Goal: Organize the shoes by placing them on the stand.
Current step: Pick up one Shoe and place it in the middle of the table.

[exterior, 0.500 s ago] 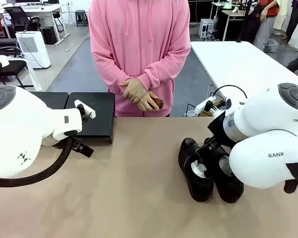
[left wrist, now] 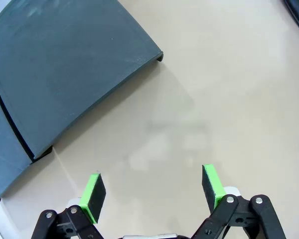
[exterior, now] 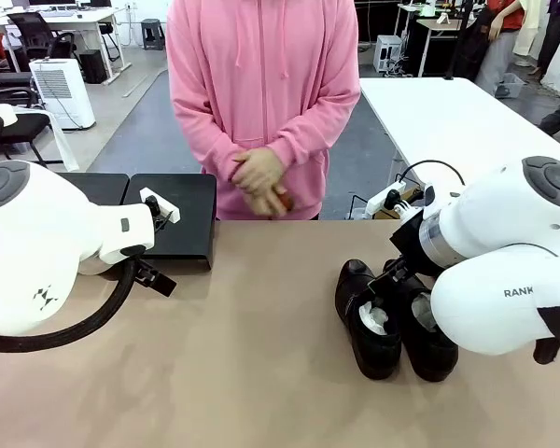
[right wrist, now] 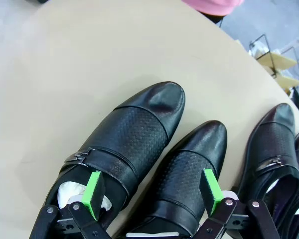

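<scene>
right gripper (right wrist: 152,191) spread open, I see one green pad (right wrist: 93,191) over the first dress shoe (right wrist: 139,134) at its paper-stuffed mouth, the other over the second dress shoe (right wrist: 197,164) touching alongside | left gripper (left wrist: 153,191) open above bare table (left wrist: 214,89), stand (left wrist: 65,64) beyond its fingers, apart

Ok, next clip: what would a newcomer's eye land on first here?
Probably the person in the pink hoodie standing at the far side of the table, hands clasped. Next, the glossy black shoes on the robot's right, with the open right gripper poised over two of them. The black stand at far left shows no shoes, the open left gripper hovering beside it.
</scene>
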`<state>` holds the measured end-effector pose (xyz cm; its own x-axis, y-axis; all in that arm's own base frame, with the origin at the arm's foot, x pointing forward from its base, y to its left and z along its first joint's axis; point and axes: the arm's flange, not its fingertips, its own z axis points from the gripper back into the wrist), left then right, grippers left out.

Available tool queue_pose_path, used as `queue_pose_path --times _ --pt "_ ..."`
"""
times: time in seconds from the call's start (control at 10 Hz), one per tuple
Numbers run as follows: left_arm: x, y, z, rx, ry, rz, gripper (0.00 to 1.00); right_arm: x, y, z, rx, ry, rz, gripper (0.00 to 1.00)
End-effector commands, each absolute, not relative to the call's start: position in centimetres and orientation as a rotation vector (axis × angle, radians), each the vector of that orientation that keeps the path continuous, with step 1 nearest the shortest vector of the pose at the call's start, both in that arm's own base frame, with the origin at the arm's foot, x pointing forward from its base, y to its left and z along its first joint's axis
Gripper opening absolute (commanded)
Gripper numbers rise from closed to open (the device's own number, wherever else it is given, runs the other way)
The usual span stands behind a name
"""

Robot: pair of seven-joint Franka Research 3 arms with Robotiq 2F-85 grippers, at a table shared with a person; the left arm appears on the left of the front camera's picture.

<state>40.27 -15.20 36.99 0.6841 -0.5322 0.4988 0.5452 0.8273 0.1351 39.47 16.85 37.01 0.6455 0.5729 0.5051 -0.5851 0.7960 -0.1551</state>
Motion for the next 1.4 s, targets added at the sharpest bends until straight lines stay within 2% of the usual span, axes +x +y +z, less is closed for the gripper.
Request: queue_pose_path --times 0.0,0.8,1.1,1.3 --pt "40.3 -15.2 37.0 -0.025 -0.551 -0.603 1.0 39.5 16.8 37.0 0.023 -0.567 0.658 1.0" --pt "40.3 -15.2 37.0 -0.025 -0.551 -0.604 1.0 39.5 16.8 37.0 0.023 -0.567 0.659 1.0" --pt "39.2 -10.3 42.7 -0.054 -0.62 -0.593 1.0 39.5 10.2 44.0 0.114 -0.639 0.523 1.0" --pt "38.8 -6.2 46.1 -0.196 -0.661 -0.58 1.0 39.3 5.7 47.0 0.192 -0.676 0.464 1.0"
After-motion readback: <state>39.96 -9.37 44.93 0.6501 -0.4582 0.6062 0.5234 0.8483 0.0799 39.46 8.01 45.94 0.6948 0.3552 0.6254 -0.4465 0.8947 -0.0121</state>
